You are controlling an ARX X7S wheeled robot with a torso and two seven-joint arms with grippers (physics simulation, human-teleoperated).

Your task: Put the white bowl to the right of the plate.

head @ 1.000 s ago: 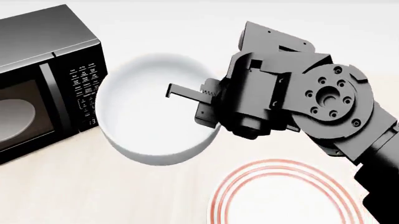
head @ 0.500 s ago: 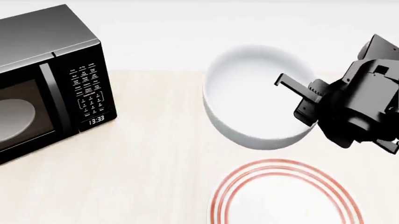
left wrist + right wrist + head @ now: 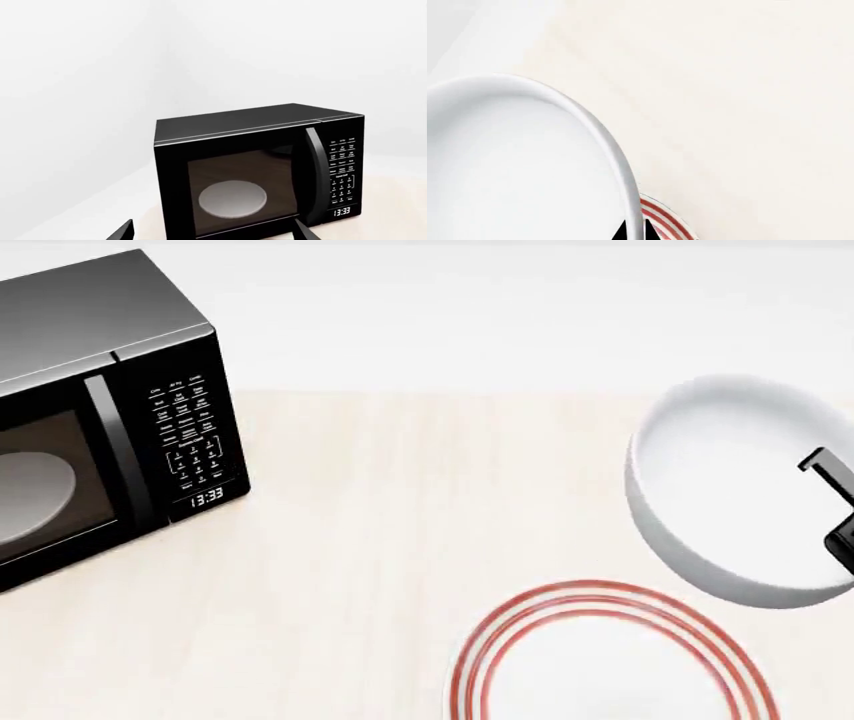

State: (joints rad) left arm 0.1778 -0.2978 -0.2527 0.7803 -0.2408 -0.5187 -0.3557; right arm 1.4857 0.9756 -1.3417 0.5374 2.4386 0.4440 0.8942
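Note:
The white bowl (image 3: 727,500) hangs above the wooden table at the right edge of the head view, tilted, behind and right of the red-ringed plate (image 3: 607,660). My right gripper (image 3: 838,502) is shut on the bowl's rim; only one black finger shows inside the bowl at the frame edge. In the right wrist view the bowl (image 3: 514,165) fills the near side, its rim pinched between the two fingertips of the gripper (image 3: 634,231), with the plate's rim (image 3: 662,217) just beyond. My left gripper (image 3: 210,231) is open, its tips spread wide facing the microwave.
A black microwave (image 3: 94,410) stands at the table's left, its clock showing 13:33; a pale disc shows through its dark door glass (image 3: 233,200). The light wooden table (image 3: 374,540) lies between microwave and plate. A white wall is behind.
My right gripper has carried the bowl from beside the microwave to the right, past the plate's far side, and the arm has mostly left the head view.

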